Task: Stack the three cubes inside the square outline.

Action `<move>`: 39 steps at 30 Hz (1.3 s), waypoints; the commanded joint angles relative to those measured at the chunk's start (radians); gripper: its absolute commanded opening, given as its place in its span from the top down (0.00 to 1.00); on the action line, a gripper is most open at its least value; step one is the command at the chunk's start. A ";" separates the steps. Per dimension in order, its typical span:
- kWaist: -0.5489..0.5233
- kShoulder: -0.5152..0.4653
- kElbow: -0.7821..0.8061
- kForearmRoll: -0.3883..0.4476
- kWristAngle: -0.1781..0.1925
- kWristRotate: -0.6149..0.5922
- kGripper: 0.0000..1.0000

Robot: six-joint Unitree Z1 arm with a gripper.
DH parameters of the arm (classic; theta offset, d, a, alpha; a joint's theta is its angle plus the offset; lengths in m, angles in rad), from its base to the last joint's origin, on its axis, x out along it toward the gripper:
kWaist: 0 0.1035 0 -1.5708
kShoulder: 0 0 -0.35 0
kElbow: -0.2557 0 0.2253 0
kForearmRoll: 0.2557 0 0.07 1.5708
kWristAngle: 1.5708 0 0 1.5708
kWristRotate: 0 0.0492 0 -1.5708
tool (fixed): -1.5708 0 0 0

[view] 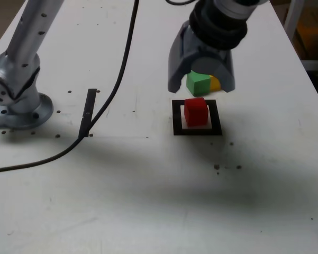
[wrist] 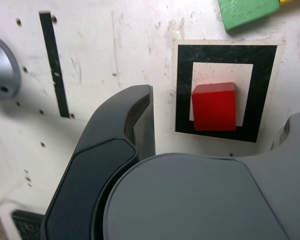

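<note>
The pincer (view: 202, 79) hangs with jaws spread over the far half of the desk (view: 148, 201), above the red cube, closing off approach from above. The red cube (view: 196, 111) sits in the square outline (view: 197, 117), bare desk on its near and side faces. Toward the exterior view's left edge, a black cable (view: 116, 79), tape strip (view: 88, 112) and arm base (view: 18, 108) obstruct passage.
</note>
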 commanded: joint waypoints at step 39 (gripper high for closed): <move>0.194 0.064 -0.147 -0.048 0.404 1.281 0.07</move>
